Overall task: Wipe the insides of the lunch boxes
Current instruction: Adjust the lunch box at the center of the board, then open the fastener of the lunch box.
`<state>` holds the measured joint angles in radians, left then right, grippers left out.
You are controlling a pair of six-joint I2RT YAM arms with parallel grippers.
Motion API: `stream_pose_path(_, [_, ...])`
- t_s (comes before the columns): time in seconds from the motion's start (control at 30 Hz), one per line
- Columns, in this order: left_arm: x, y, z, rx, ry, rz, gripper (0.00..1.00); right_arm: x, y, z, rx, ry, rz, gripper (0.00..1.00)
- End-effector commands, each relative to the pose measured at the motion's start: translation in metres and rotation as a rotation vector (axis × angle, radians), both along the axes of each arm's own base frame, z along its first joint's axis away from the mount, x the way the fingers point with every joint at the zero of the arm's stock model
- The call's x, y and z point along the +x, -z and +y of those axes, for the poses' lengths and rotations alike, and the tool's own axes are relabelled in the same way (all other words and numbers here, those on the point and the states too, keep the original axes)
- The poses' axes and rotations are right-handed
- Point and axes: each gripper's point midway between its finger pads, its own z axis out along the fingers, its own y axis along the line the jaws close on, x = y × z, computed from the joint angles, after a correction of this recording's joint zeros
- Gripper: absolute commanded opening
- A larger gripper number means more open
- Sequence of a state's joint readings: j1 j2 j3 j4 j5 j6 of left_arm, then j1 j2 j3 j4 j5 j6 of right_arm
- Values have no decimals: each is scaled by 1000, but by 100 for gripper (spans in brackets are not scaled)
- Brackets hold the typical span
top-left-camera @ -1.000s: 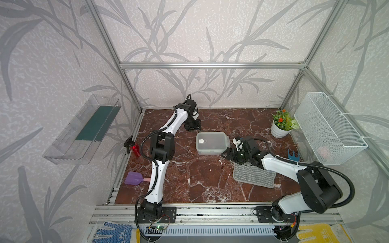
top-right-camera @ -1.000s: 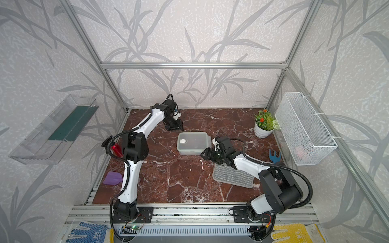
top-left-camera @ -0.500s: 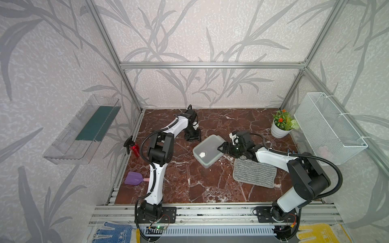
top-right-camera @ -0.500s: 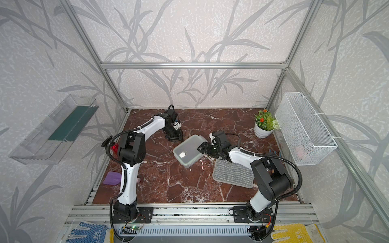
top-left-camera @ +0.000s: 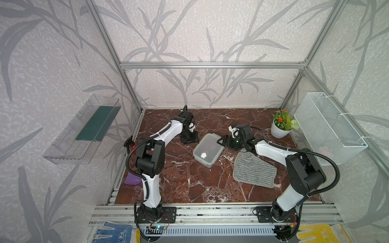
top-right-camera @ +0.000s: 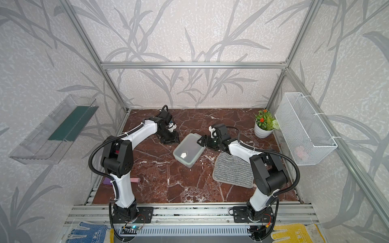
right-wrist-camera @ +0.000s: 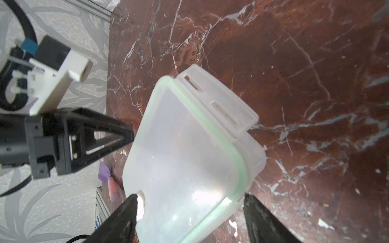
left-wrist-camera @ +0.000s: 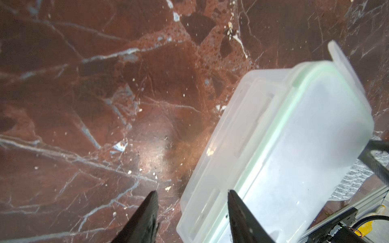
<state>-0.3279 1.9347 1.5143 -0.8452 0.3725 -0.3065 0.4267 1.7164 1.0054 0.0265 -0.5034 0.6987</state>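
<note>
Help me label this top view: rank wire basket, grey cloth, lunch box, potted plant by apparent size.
Largest: wire basket (hangs nearer the camera)
grey cloth
lunch box and potted plant, too alike to rank

Indistinct pinkish object inside the wire basket, behind its mesh

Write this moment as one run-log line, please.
lunch box: lid on | right fingers: astride its corner, grip unclear | left fingers: open at its edge | wiping: not started
</note>
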Motion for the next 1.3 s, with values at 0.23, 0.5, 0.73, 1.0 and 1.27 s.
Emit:
stream_pose_path(0.23, [-43,-4,-14,-34,0,12,53,37,1,28,82,-86,-8,79])
stream_pose_path(0.5, [-34,-33,1,55,-20,-74,53,46,-14,9,41,-81,-41,79])
stream_pose_path(0.73, [-13,-76,-30,-43,3,-170,53,7,-12,-23,34,-86,-17,80])
stream_pose_path(1.0, [-25,-55,-84,-109,117,-98,52,-35,-4,-13,205,-177,-3,75])
stream_pose_path(1.27, [-43,-12,-86,-56,142,1,50,-46,-6,-10,294,-180,-17,75])
